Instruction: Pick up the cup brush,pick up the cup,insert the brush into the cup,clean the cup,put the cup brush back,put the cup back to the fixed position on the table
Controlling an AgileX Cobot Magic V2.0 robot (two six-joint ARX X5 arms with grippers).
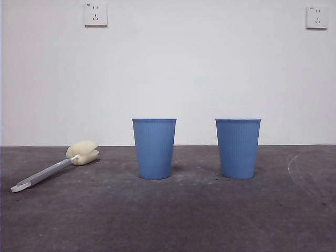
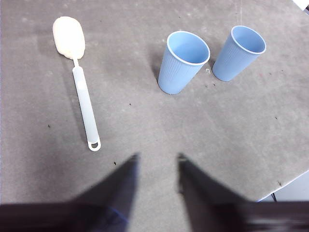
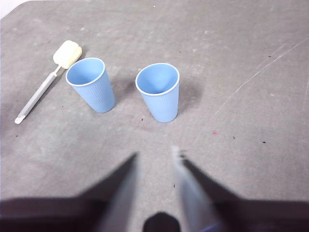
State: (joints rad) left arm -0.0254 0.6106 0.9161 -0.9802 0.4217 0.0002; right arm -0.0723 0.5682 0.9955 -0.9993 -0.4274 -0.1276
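Observation:
The cup brush (image 1: 55, 168) lies flat on the table (image 1: 168, 220) at the left, its cream sponge head toward the wall and its white tip toward the front; it also shows as the cup brush (image 2: 79, 82) and the cup brush (image 3: 46, 87). Two blue ribbed cups stand upright and empty: the left cup (image 1: 154, 148) and the right cup (image 1: 238, 148). My left gripper (image 2: 155, 162) hovers open above the table, apart from the brush and the nearer cup (image 2: 182, 62). High over the table, my right gripper (image 3: 153, 157) is open, short of the nearer cup (image 3: 159, 92).
A white wall with two sockets (image 1: 95, 14) stands behind the table. The table's edge (image 2: 285, 183) shows in the left wrist view. Pale scuff arcs (image 1: 294, 163) mark the table at the right.

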